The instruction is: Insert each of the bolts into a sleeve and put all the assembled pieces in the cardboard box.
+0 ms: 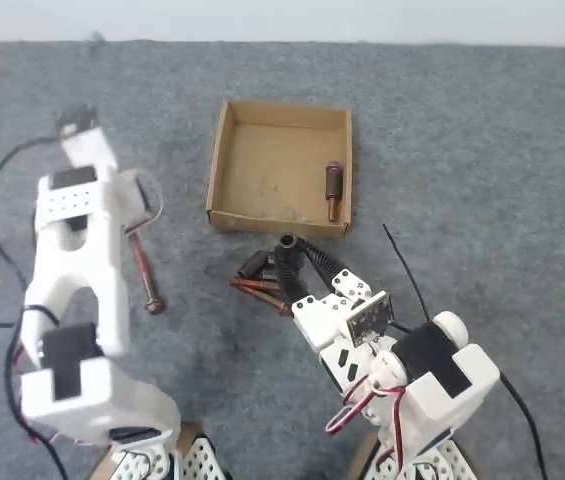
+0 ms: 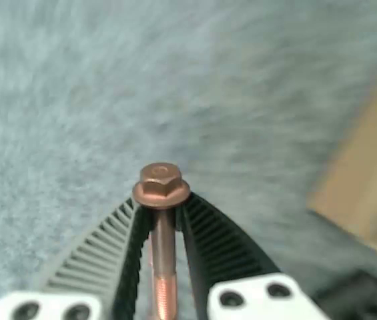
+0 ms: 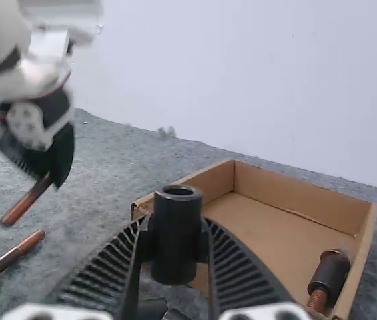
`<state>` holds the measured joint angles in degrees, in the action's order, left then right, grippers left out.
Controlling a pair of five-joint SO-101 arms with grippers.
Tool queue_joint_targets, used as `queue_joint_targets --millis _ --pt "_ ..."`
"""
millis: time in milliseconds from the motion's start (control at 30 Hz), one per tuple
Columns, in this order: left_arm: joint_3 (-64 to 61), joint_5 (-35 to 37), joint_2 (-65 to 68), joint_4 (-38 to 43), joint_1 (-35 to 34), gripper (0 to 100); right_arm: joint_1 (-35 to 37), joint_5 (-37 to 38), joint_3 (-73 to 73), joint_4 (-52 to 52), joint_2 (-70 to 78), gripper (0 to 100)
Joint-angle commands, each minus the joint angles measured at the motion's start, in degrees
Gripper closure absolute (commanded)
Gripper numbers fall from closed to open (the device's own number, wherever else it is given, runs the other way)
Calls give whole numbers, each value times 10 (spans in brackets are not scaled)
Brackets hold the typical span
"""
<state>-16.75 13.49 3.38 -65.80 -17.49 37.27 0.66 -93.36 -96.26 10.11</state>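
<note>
My left hand [image 2: 163, 208] is closed on a bolt [image 2: 162, 230], pinching the shank just under its hex head, over the grey surface [image 2: 75, 100]. My right hand [image 3: 173, 230] clamps a dark sleeve [image 3: 175, 250] upright, bore open, near the cardboard box [image 3: 295, 193]. Both look rigid and smooth, and I judge they would pivot in a loose grip. I see no readable writing.
</note>
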Motion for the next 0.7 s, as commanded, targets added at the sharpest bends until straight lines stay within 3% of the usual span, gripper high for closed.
queue_joint_targets --millis 0,233,500,667 --pt "65 -3 -91 -47 59 991 1 -4 -14 -3 0 992" --pt "62 -3 -178 -48 174 991 1 -4 -14 2 0 992" --pt "62 1 -213 -25 230 991 5 -5 -14 5 0 992" --pt "58 91 -247 -25 232 991 15 -6 -13 5 0 992"
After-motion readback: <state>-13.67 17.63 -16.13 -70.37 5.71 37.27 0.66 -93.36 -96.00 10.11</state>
